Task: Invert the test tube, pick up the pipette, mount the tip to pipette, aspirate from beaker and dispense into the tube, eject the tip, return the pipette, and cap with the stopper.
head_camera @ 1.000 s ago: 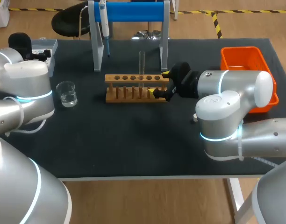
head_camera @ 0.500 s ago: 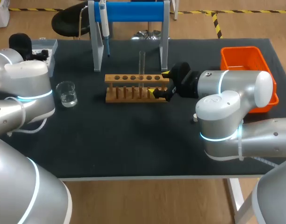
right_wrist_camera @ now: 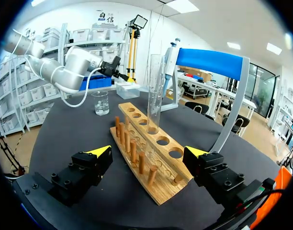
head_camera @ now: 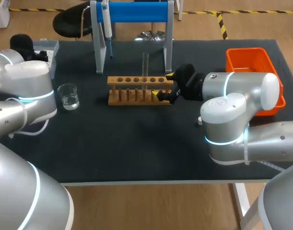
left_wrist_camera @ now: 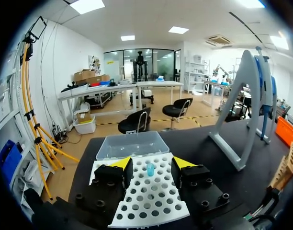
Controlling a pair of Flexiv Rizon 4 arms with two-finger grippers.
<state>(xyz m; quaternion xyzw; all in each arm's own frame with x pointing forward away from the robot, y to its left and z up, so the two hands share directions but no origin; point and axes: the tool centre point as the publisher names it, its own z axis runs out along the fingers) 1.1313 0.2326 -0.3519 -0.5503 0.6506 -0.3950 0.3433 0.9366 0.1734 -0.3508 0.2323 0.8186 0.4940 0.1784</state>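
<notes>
1. The right hand (right_wrist_camera: 148,158) is spread wide and grips nothing. Its two yellow tips stand well apart, one on each side of the near end of the wooden rack (head_camera: 137,80).
2. The test tube (right_wrist_camera: 154,91) stands upright in that rack, in the third hole from the hand's end. It rises well above the top board, just ahead of the open fingers.
3. Beyond the rack is the blue-topped stand (head_camera: 137,11), and the pipette (head_camera: 107,26) hangs from it beside one of its legs.
4. The beaker (head_camera: 68,96) sits on the dark desk (head_camera: 137,139) off the rack's far end, with a little clear liquid in it.
5. An orange bin (head_camera: 254,60) lies at the desk's edge behind the right arm.
6. The left hand (left_wrist_camera: 151,165) is also open and empty. It hovers over the white tip box (left_wrist_camera: 151,196) at the desk's far left corner.
7. One blue tip (left_wrist_camera: 150,168) sits in the perforated tray, seen between the left fingers.
8. The box's clear lid (left_wrist_camera: 132,143) lies just beyond the tray.
</notes>
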